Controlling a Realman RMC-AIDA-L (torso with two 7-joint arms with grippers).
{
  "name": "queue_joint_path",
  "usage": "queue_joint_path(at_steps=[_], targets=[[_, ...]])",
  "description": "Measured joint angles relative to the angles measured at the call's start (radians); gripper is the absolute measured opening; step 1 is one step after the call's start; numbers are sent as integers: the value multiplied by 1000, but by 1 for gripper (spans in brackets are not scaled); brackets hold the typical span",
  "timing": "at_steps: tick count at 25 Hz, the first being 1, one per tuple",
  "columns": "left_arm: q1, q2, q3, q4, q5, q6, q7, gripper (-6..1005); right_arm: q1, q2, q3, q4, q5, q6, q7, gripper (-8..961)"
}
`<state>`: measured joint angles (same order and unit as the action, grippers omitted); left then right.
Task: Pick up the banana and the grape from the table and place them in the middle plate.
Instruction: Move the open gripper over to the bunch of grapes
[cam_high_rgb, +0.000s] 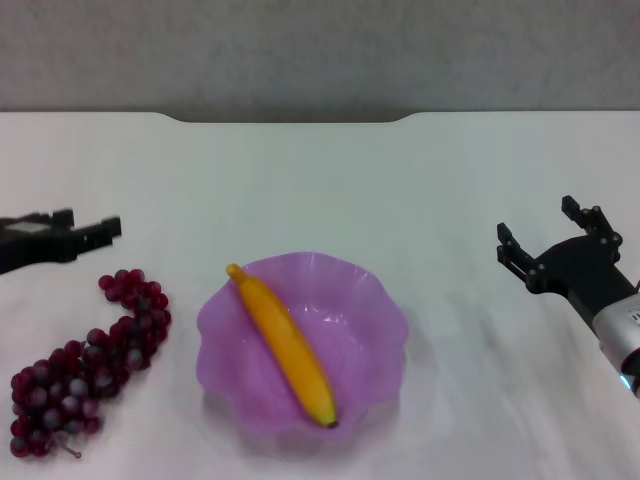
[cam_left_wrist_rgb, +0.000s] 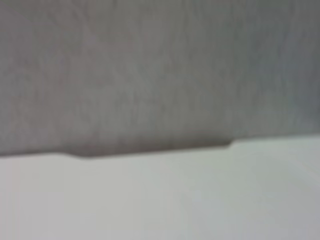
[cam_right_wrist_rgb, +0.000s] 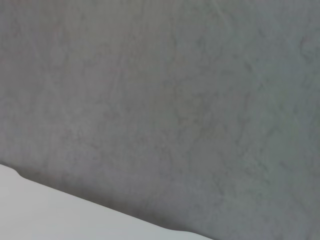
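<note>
The yellow-orange banana (cam_high_rgb: 285, 345) lies slantwise inside the purple scalloped middle plate (cam_high_rgb: 375, 300) at the centre front of the white table (cam_high_rgb: 320, 190). Its dark tip points toward the front. The bunch of dark red-purple grapes (cam_high_rgb: 95, 360) lies on the table to the left of the plate, apart from it. My left gripper (cam_high_rgb: 92, 222) is open and empty at the left edge, just behind the grapes. My right gripper (cam_high_rgb: 545, 232) is open and empty at the right, well away from the plate.
The table's far edge has a notch (cam_high_rgb: 290, 120), which also shows in the left wrist view (cam_left_wrist_rgb: 150, 147). A grey wall (cam_high_rgb: 320, 50) stands behind it and fills the right wrist view (cam_right_wrist_rgb: 160, 100). Bare tabletop lies behind the plate.
</note>
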<state>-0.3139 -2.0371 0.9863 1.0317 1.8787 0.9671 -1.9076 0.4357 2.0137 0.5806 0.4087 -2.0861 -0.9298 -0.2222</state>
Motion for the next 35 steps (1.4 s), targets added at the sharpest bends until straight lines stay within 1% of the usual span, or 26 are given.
queue_joint_path(at_steps=[4,7,8,9,12,15,17,21,28,32,35], targets=[[-4,3,49,118,234,102,-255,776,2,0,-5,-1,0,1,0,888],[-24,2,72,200,438,188,-385,774,5,0,-5,-1,0,1,1,888],[-30,1,90,224,513,211,-424,773,6,0,-6,-1,0,1,1,888],[-41,0,137,257,626,241,-489,772,8,0,-7,-1,0,1,1,888],[-50,-1,195,286,720,260,-549,770,9,0,-9,-2,0,1,1,888],[-50,-3,233,305,744,248,-570,774,9,0,-9,-2,0,1,1,888],[-48,-4,242,304,744,235,-572,777,10,0,-9,-2,1,1,1,888],[-53,-5,257,270,739,221,-575,778,10,0,-10,-4,3,1,2,889],[-57,-5,325,201,733,165,-576,774,11,0,-4,-9,6,0,3,889],[-65,-5,360,156,721,100,-577,772,14,1,-5,-10,6,0,3,889],[-63,-5,371,134,708,51,-577,771,14,2,-8,-10,6,0,3,889]])
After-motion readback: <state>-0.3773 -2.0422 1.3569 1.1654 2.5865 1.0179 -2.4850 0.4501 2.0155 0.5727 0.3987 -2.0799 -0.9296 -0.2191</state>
